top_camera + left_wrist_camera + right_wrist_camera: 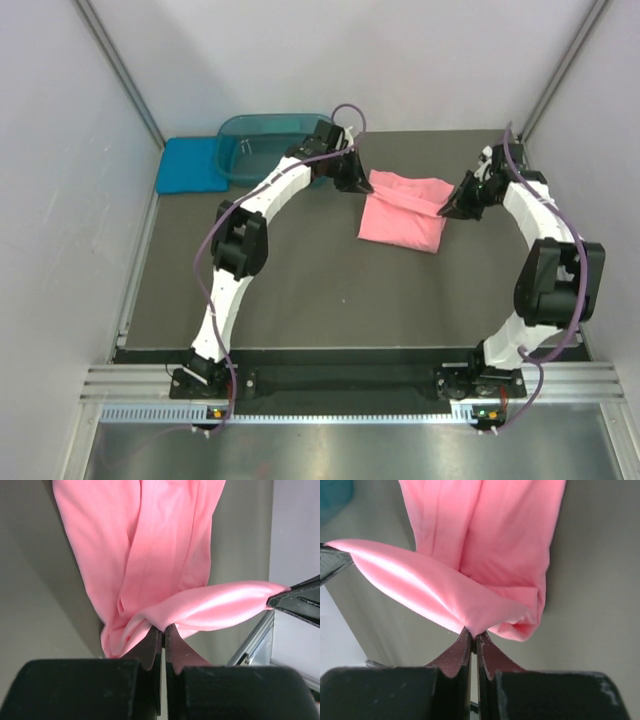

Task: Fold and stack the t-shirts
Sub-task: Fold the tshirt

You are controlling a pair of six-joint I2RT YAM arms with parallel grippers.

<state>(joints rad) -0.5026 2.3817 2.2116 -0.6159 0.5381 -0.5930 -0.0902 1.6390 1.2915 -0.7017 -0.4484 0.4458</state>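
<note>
My left gripper [162, 630] and right gripper [472, 632] are pinched tight on either end of the pink t-shirt [405, 215], toward the table's [300, 290] far edge. Uneven pulling could slip the cloth free and skew the fold.

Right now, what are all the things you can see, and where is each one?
pink t-shirt: one, salmon-pink, partly folded on the far middle of the table, pinched at both sides
blue t-shirt: one, blue, folded flat at the far left corner of the table
tub: one, dark teal and see-through, at the far edge, just right of the blue t-shirt and partly behind the left arm
table: one, dark grey, under everything
arms: two, white and black with purple cables, left arm and right arm, both reaching to the pink t-shirt
left fingers: one pair, dark, shut on the pink t-shirt's left side
right fingers: one pair, dark, shut on its right side
</note>
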